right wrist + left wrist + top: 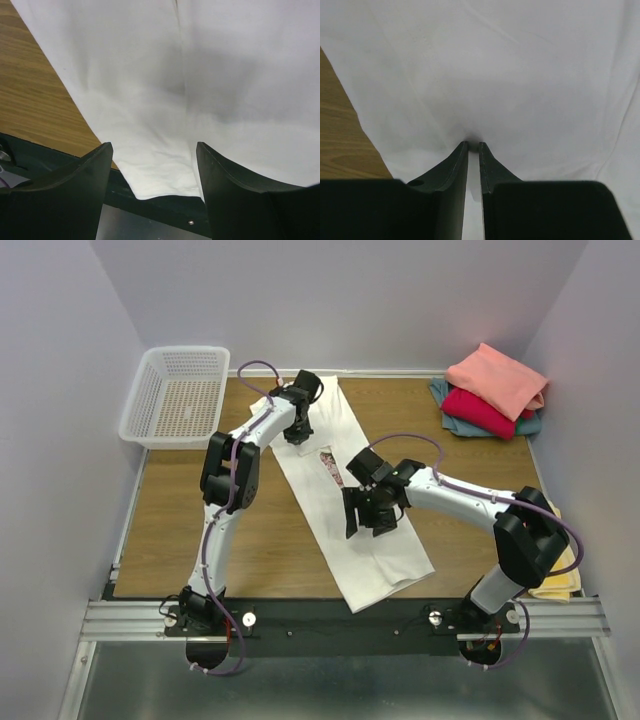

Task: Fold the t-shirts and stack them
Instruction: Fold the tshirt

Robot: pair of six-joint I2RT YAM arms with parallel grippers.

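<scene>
The white t-shirt (385,560), laid as a long diagonal strip on the table (200,540), is judged light and limp, best taken at its end corners; its far end is pinched by the left gripper (474,145), the right gripper (154,146) held wide above it.

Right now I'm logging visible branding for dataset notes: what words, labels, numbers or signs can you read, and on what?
None can be read.
The chest print on the white t-shirt is too small in the top view to show any lettering.
The wrist views show its cloth plain, with no text.
The folded t-shirts and the basket show no markings.
</scene>
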